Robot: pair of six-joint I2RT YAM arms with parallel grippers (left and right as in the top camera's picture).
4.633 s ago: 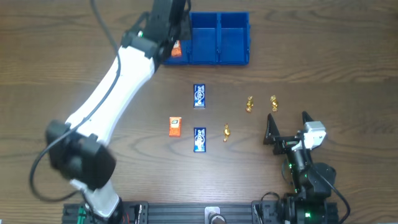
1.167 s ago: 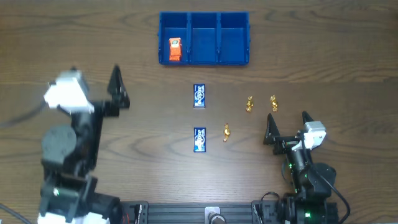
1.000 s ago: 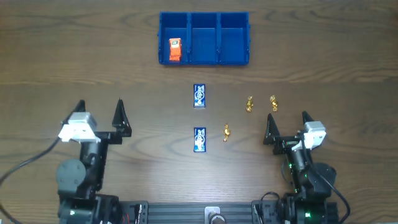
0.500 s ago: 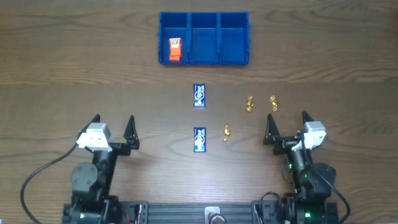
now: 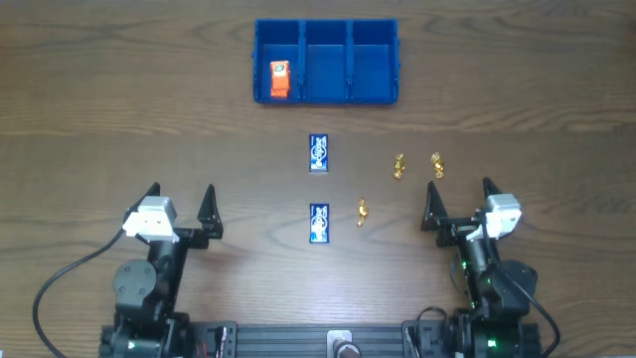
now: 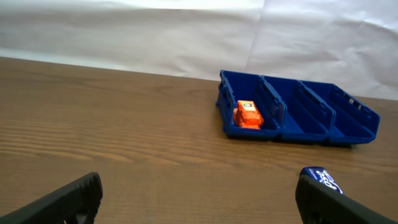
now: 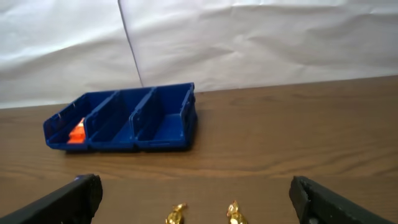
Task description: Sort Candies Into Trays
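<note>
Both arms sit at the table's near edge, left tool (image 5: 181,202) and right tool (image 5: 459,199), each with jaws apart and holding nothing. Blue tray (image 5: 338,99) is by the far edge, centred, with at least two orange candies (image 5: 280,80) in its left compartment. Loose mid-table: far blue candy (image 5: 319,153), near blue candy (image 5: 319,223), left gold candy (image 5: 363,211), middle gold candy (image 5: 398,166), right gold candy (image 5: 436,164). Blues lie about midway between the tools, long axis near-to-far. Golds are nearer the right arm, so probably its pick.
</note>
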